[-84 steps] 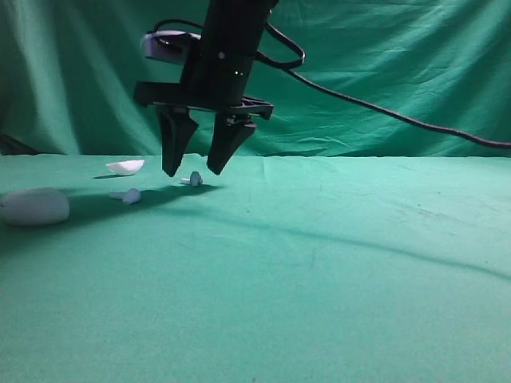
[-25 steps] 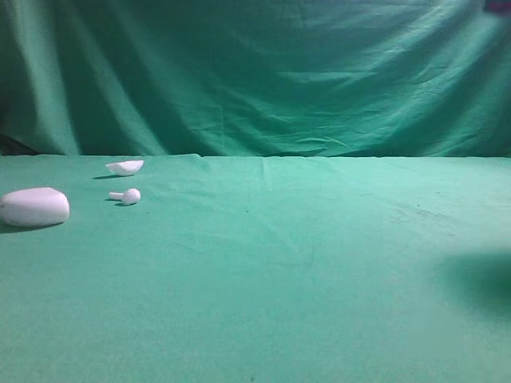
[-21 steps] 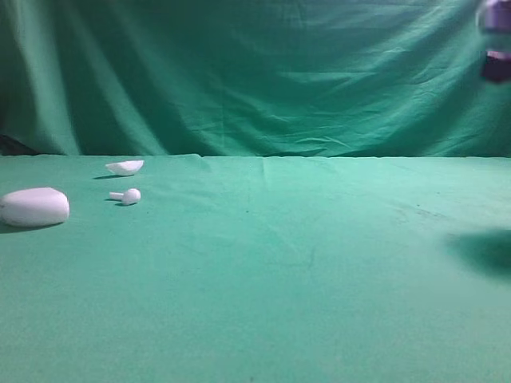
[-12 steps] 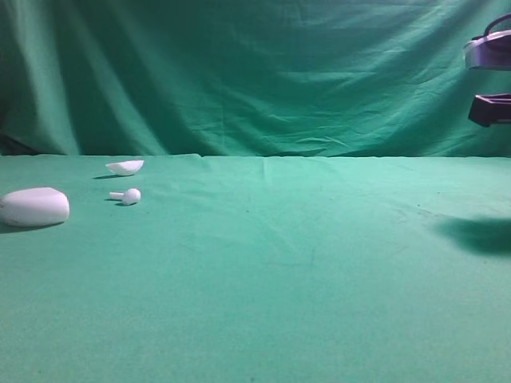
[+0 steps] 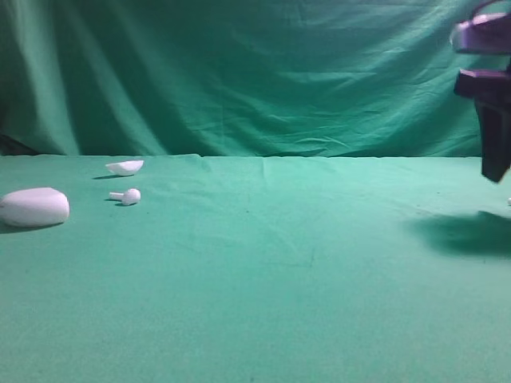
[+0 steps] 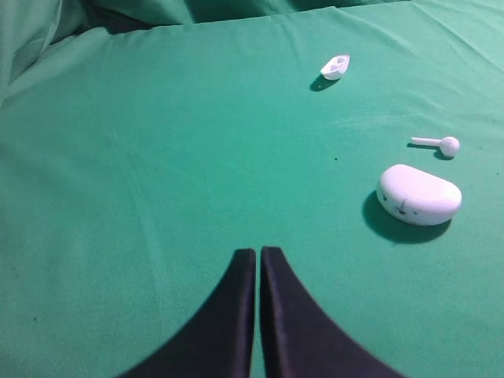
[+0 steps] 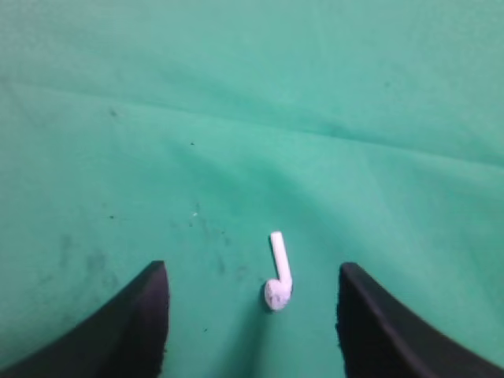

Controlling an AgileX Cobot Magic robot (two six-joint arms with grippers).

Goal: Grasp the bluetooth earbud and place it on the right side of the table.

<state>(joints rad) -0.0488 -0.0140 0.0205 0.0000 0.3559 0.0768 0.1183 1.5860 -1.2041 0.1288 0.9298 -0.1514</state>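
Observation:
The bluetooth earbud [image 7: 277, 276] lies on the green table [image 7: 236, 118], head toward the camera and stem pointing away. My right gripper [image 7: 252, 269] stands open over it, a black finger on either side, neither touching it. In the exterior view one right finger [image 5: 495, 155] hangs at the far right edge above its shadow, and a white speck [image 5: 509, 201] shows just below it. My left gripper [image 6: 257, 253] is shut on nothing, low over bare cloth.
At the far left of the table [image 5: 263, 263] sit a white pebble-shaped case [image 5: 33, 207], a second white earbud [image 5: 128, 195] and a small white shell piece [image 5: 125, 167]. The left wrist view shows the same case [image 6: 419, 194] and earbud [image 6: 441, 144]. A green backdrop hangs behind.
My right gripper has edged left at the far right of the exterior view, its shadow sliding left. The earbud seen under it at centre-left earlier is gone from there.

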